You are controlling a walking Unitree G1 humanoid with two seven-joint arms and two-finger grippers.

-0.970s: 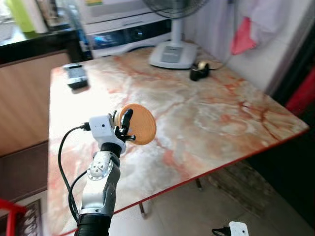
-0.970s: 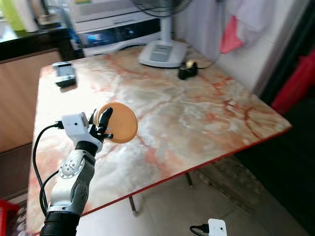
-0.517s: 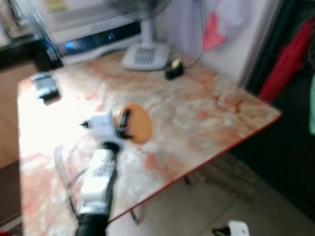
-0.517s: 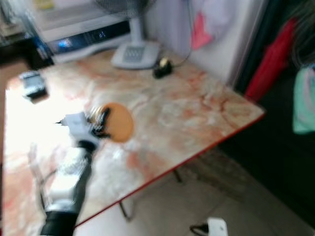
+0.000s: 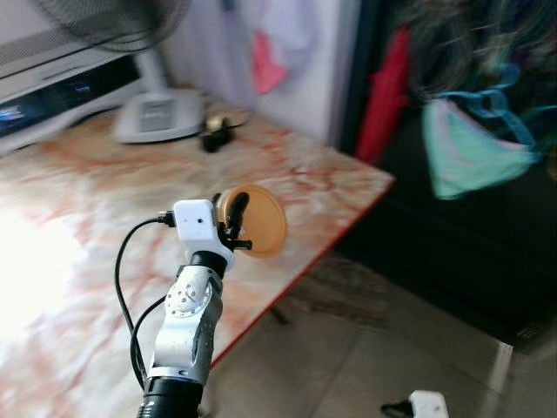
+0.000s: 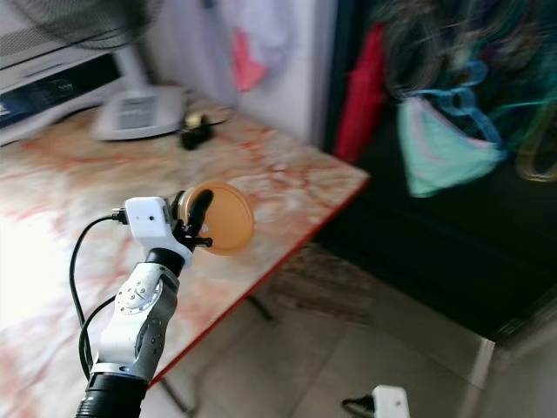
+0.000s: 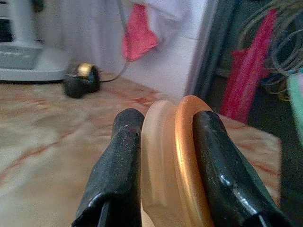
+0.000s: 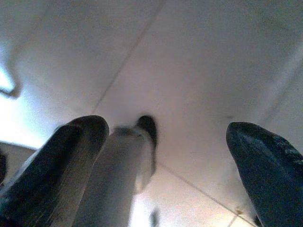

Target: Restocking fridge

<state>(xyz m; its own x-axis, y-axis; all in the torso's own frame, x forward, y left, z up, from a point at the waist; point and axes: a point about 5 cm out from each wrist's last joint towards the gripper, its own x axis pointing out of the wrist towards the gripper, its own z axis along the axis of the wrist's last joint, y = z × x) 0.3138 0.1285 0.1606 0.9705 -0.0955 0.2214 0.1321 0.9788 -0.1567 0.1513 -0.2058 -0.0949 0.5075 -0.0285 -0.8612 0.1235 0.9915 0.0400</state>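
The left gripper (image 5: 237,228) is holding a flat, round orange container (image 5: 258,219) up in the air, above the near right part of the marbled table (image 5: 78,218), with its two black fingers (image 7: 120,161) clamping the disc across its thin edge, one on each face. In the left wrist view the piece is showing a pale translucent lid or rim pressed against a more orange half, so it is probably a shallow plastic tub: light, stiff, a little slick, and likely to pivot or slide out if the pinch is loosening. Gripping across the two flat faces, as it is doing, looks like the safest hold; squeezing harder may be flexing the lid. What is lying inside cannot be told, since the walls are cloudy. The right gripper (image 8: 165,142) is hanging down toward the tiled floor (image 8: 199,61), its fingers standing wide apart with nothing between them. Far on the table a fan base (image 5: 157,117) and a small dark object (image 5: 214,138) are sitting well apart from the container.
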